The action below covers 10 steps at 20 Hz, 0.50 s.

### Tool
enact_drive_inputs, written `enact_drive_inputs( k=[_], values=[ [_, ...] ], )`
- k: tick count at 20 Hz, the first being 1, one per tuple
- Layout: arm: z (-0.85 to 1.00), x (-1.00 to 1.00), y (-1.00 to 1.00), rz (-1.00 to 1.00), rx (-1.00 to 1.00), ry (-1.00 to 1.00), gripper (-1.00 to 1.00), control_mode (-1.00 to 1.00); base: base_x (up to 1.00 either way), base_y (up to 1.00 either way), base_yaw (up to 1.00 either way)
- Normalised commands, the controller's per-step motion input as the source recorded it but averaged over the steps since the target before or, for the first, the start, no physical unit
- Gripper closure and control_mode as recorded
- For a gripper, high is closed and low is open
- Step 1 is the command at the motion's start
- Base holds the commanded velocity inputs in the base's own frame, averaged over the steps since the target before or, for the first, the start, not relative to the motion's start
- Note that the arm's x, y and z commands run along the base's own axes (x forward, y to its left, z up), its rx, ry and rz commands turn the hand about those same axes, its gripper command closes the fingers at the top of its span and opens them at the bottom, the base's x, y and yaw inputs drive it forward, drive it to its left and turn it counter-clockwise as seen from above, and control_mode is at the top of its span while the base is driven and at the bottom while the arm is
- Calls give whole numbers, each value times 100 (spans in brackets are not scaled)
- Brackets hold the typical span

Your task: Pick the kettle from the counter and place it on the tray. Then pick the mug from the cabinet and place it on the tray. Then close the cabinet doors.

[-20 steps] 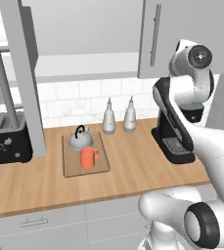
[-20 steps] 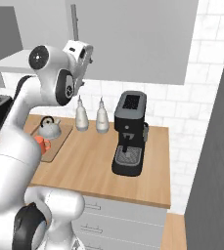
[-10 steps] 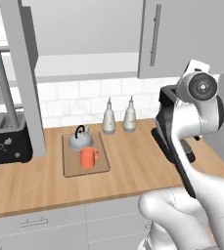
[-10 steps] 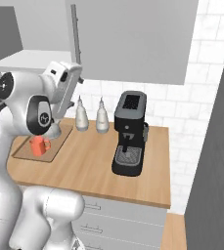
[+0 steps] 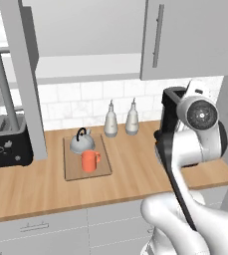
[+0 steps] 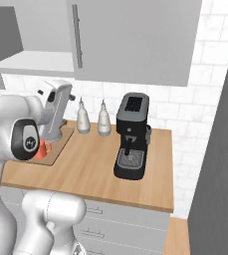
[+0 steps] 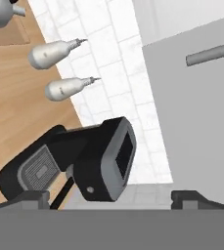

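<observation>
The silver-grey kettle (image 5: pixel 81 141) and the orange-red mug (image 5: pixel 89 161) both stand on the wooden tray (image 5: pixel 72 172) on the counter (image 5: pixel 135 175). The kettle is at the tray's back and the mug just in front of it. The cabinet (image 5: pixel 85 67) has its left door (image 5: pixel 25 74) swung open and its right door (image 5: pixel 190 35) shut. My gripper (image 7: pixel 114 197) is open and empty, well to the right of the tray, pointing toward the coffee machine. In the hand view the kettle (image 7: pixel 0 11) sits at the top left corner. The mug (image 6: pixel 46 148) peeks out behind my arm.
A black coffee machine (image 6: pixel 131 137) stands at the counter's right end, close in front of the hand. Two pale bottles (image 5: pixel 110 121) (image 5: pixel 132 118) stand against the tiled wall. A black toaster (image 5: pixel 5 142) sits at far left. The right door's bar handle (image 7: pixel 211 53) is near.
My arm has folded down and back from the cabinet toward the coffee machine. Kettle and mug have stayed on the tray, and the gripper has stayed open.
</observation>
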Motion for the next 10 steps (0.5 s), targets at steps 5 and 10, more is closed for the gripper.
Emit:
enact_drive_inputs(
  k=[5,10],
  values=[
    [-50,-9,61,9,-11,0,-100,-100,0,0,0],
    [-34,0,31,2,-15,0,-100,-100,0,0,0]
  ],
)
